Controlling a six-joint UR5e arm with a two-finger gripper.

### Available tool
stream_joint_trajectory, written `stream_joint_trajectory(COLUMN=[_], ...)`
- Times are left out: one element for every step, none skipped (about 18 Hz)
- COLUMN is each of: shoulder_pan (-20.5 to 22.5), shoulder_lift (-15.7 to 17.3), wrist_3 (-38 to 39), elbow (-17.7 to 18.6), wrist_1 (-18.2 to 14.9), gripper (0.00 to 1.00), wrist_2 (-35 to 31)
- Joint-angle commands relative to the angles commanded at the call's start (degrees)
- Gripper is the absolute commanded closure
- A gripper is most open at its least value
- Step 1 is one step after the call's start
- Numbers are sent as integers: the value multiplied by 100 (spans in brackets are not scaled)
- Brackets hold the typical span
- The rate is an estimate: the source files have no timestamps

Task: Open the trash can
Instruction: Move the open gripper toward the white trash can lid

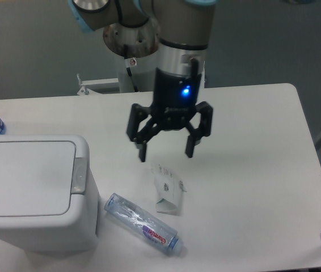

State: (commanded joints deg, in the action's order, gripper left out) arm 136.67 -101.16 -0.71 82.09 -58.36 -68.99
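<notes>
Jaws spread wide and empty above the table (251, 187), trash can (30, 192) lid shut, left side cut off

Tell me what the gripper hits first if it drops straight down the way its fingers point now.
Most likely the flattened white carton, lying just below the open gripper. Depth is unclear from this one view, so it could land on bare table just behind it. The trash can is well off to the side.
</notes>
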Motion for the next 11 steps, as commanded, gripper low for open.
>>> stream_joint_trajectory(shoulder_pan=[-44, -123, -167, -202, -211, -272, -325, -352, -369, -422, -492], shoulder_lift=[-9, -9, -18, -35, -44, -79, -114, -132, -176, -185, -193], wrist_3=[27, 27, 36, 36, 36, 27, 27, 27, 27, 27, 27], elbow=[26, 53, 79, 97, 106, 114, 114, 114, 114, 114, 123], wrist_1=[0, 0, 0, 0, 0, 0, 0, 9, 9, 9, 9], gripper=[0, 0, 0, 0, 0, 0, 0, 0, 0, 0, 0], wrist_2=[0, -9, -26, -26, -26, -44, -53, -70, -70, -79, -79])
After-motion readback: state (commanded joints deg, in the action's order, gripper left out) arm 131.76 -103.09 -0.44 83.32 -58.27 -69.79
